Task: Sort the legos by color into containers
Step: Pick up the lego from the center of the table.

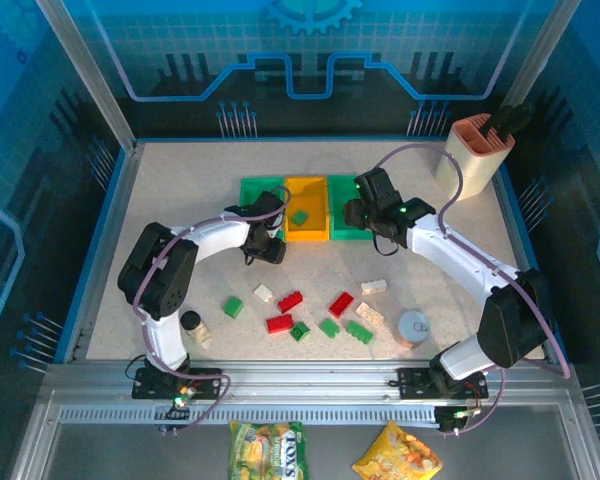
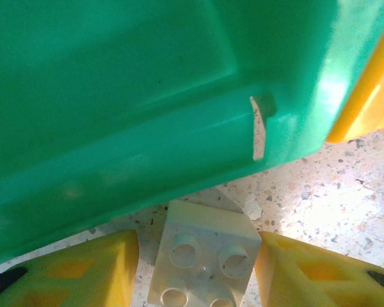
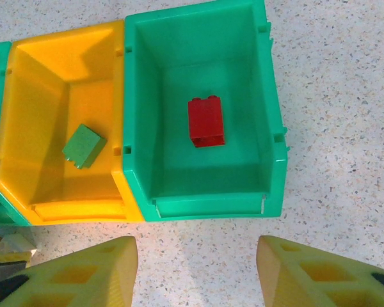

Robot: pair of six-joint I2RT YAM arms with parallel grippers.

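A cream lego [image 2: 205, 256] lies on the table just in front of the left green container [image 2: 147, 109]. My left gripper [image 2: 197, 240] straddles it, still open: the right finger touches the brick and a narrow gap shows at the left finger. My right gripper [image 3: 197, 246] hangs open and empty over bare table before the right green container [image 3: 269, 160], which holds a red lego [image 3: 206, 121]. A green lego [image 3: 84, 146] lies in the orange-yellow container [image 3: 25, 128]. Several loose legos, such as a red one [image 1: 290, 301], are scattered nearer the arm bases.
A black-lidded jar [image 1: 192, 322] stands by the left arm base and a round tin can [image 1: 413, 327] by the right. A tall beige-and-pink holder [image 1: 473, 155] stands at the back right. Two snack bags [image 1: 267, 448] lie outside the near rail.
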